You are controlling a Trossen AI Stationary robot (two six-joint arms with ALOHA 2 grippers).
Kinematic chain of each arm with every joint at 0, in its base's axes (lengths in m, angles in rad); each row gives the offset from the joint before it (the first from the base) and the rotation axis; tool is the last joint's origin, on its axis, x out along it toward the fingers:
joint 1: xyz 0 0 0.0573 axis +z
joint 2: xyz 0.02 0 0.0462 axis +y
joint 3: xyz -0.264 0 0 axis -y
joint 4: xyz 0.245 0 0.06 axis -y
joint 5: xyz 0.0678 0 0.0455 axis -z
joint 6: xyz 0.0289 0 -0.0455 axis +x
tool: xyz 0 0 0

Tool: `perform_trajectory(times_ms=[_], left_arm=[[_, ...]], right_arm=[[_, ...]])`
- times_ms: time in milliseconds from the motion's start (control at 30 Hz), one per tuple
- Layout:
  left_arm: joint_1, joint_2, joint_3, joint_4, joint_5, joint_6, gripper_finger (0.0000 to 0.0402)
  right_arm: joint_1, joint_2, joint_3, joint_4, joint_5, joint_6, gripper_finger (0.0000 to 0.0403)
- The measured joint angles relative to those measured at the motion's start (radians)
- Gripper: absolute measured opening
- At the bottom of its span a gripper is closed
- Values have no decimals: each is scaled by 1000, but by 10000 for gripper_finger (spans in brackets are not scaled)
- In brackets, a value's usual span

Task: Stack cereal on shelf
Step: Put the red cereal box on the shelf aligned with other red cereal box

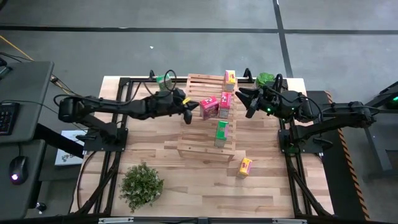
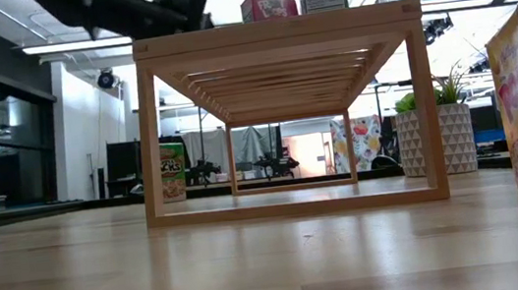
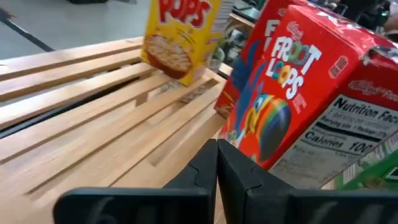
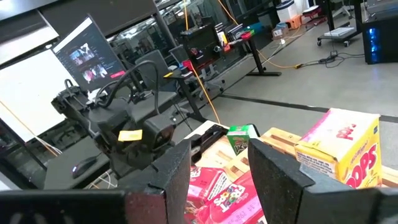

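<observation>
The light-wood slatted shelf [image 1: 202,121] stands mid-table. On its top are a yellow cereal box [image 1: 230,78] at the far right corner, two pink-red boxes [image 1: 208,107] [image 1: 225,103] side by side, and a green box [image 1: 221,132] nearer. Another yellow box [image 1: 245,167] lies on the table near the shelf's right corner, and a green box [image 1: 165,79] stands beyond the shelf's far left corner. My left gripper [image 1: 188,114] is shut, over the shelf just left of the pink-red boxes. My right gripper [image 1: 247,99] is open, in the air right of the shelf. My left gripper [image 3: 216,163] has its shut fingertips right at the lower front face of the nearer pink-red box [image 3: 273,124], coming level from the table's left. I cannot tell whether the tips touch it. The box stands tilted on the slats.
A leafy plant [image 1: 141,185] sits near the table's near left corner, and another green plant [image 1: 266,79] at the far right by my right arm. Bare planks lie along the near edge. The low view shows a potted plant [image 2: 441,133] behind the shelf.
</observation>
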Motion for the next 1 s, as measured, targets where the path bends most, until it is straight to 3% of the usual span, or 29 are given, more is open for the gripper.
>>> perform_trajectory(times_ms=[167, 633, 1000], left_arm=[[-8, 40, 50, -23, 53, -4, 0], [-78, 38, 66, -93, 55, -159, 0], [-95, 22, 65, -104, 64, -189, 0]], right_arm=[[0, 0, 0, 0, 0, 0, 154], [0, 0, 0, -13, 0, -1, 154], [0, 0, 0, -15, 0, -1, 154]])
